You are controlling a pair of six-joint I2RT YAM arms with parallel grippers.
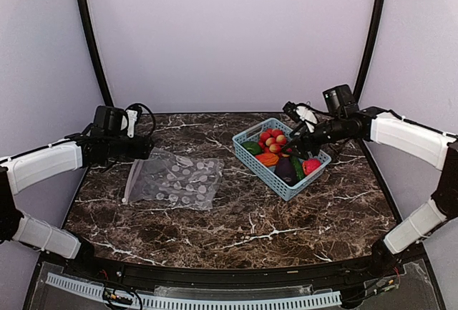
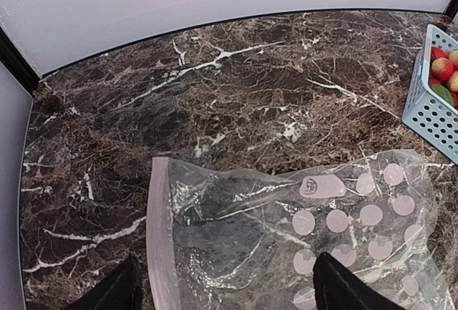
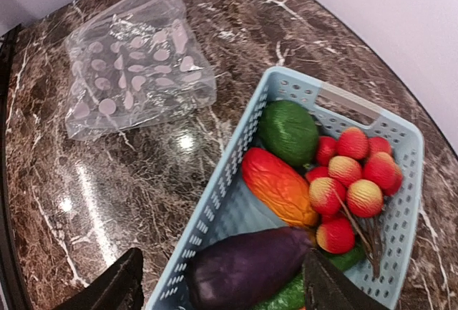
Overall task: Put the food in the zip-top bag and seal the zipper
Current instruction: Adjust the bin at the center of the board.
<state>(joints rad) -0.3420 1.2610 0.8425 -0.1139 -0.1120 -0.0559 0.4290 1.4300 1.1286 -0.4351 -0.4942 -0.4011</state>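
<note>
light blue lattice basket (image 1: pixel 263 172) sits right of centre on the brown white-veined marble table (image 1: pixel 236 228)

Counting the items
One bag (image 1: pixel 175 180) and one basket (image 1: pixel 257 168) are sitting out, the latter holding one ball cluster (image 1: pixel 272 139), mango (image 1: pixel 268 158), eggplant (image 1: pixel 286 170), strawberry (image 1: pixel 311 167), two green vegetables (image 3: pixel 288 131).

On my counter (image 1: pixel 236 231), the zip-top bag (image 1: pixel 175 181) lies flat at left; the basket (image 1: pixel 260 169) sits right of it and slightly farther, with the food (image 1: pixel 275 142) in it.

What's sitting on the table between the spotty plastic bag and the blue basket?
Nothing; the top view shows only bare marble table between the zip-top bag and the basket.
</note>
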